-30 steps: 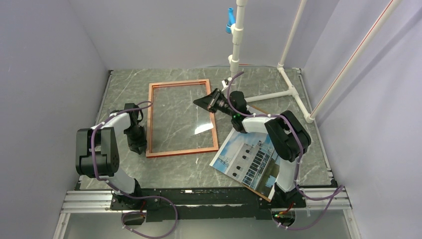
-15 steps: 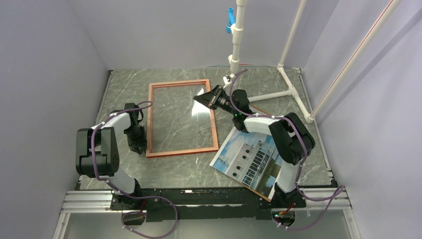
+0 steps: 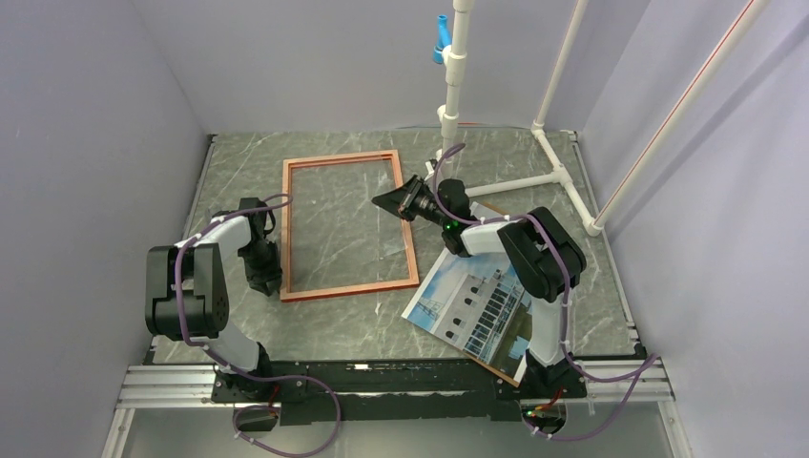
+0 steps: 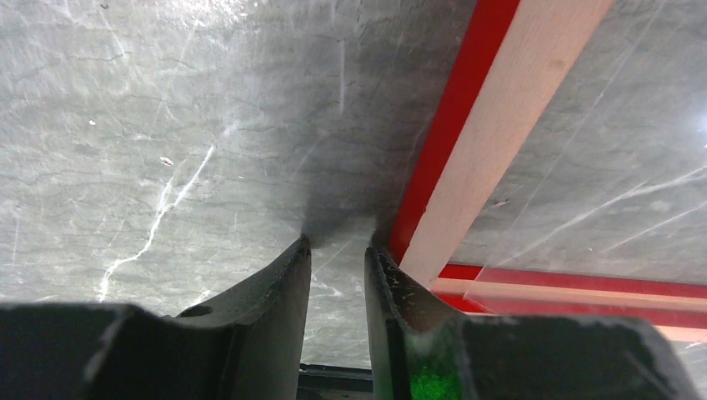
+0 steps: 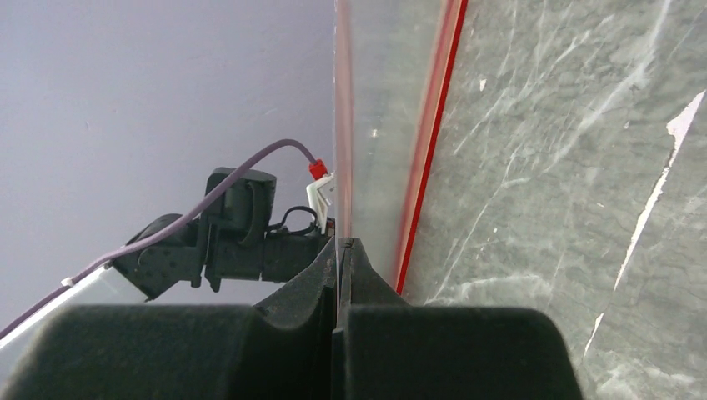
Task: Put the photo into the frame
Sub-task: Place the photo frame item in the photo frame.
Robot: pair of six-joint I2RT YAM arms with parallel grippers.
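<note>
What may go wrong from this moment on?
The right gripper pinches only the thin edge of the clear pane, which might slip or bend. The left gripper stands beside the frame without gripping it, so the frame may slide.

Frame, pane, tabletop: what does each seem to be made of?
Frame: likely wood, a pale matte strip beside a glossy red face.
Pane: thin clear glass or plastic, see-through.
Tabletop: grey marble look with white veins; perhaps printed.
</note>
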